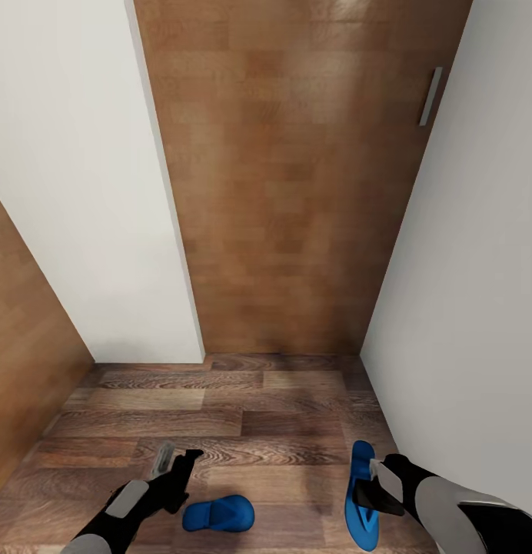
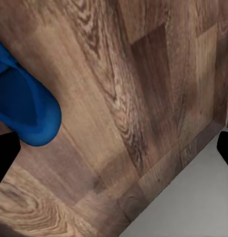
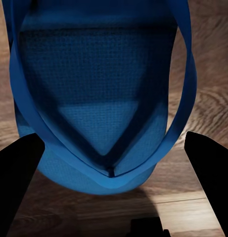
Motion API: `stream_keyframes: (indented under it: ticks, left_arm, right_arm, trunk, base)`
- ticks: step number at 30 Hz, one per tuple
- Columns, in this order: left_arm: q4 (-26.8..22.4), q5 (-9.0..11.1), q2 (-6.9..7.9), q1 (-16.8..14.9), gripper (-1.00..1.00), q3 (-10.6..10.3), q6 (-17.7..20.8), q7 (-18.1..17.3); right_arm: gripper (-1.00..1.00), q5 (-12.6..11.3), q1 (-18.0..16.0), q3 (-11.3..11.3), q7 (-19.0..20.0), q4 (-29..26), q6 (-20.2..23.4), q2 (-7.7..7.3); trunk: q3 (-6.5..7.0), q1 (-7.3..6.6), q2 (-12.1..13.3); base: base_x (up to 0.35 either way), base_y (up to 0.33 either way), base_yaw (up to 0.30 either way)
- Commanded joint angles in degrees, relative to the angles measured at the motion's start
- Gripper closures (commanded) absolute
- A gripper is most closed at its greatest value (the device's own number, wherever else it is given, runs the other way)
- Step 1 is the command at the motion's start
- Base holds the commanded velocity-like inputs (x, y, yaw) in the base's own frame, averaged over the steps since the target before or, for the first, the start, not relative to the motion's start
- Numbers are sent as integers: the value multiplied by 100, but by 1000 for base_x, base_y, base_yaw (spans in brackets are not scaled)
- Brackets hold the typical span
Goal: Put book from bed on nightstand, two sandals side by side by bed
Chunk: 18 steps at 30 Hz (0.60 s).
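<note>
Right gripper hovering with jaws wide, straddling one sandal on the floor. Left gripper open, second sandal lying just beside it.

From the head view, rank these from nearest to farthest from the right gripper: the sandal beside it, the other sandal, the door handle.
1. Long blue sandal, right beside the right gripper.
2. Other blue sandal, on the floor toward the left gripper.
3. Grey door handle, high on the wooden door ahead.
</note>
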Motion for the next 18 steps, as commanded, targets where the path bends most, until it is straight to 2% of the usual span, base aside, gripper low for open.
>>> stream_keyframes:
  ticks: [1,5,6,7,12,18]
  left_arm:
    - [27,218,-67,-17,-100,48,-98,177]
    - [54,663,-192,-36,-100,57,-433,595]
    - [61,835,-256,-44,-100,60,-639,793]
    - [63,900,-289,-47,-100,61,-750,883]
    - [85,1098,-512,-54,-100,65,-1423,1290]
    - [96,1183,-728,-58,-100,75,-1796,1721]
  right_arm:
    - [100,-26,-7,-14,5,10,2,-2]
    - [100,-25,-7,-15,5,10,4,-3]
    - [100,-25,-7,-15,4,10,2,-3]
    - [100,-25,-7,-15,4,10,1,-3]
    - [100,-25,-7,-18,4,10,0,-3]
    - [100,-25,-7,-83,0,4,-1,-3]
  trunk:
    - [-5,-1,-2]
    - [-5,-1,-2]
    - [-5,-1,-2]
    - [-5,-1,-2]
    - [-5,-1,-2]
    - [-5,-1,-2]
  base:
    - [0,0,0]
    - [0,0,0]
    - [0,0,0]
    - [0,0,0]
    - [0,0,0]
    - [0,0,0]
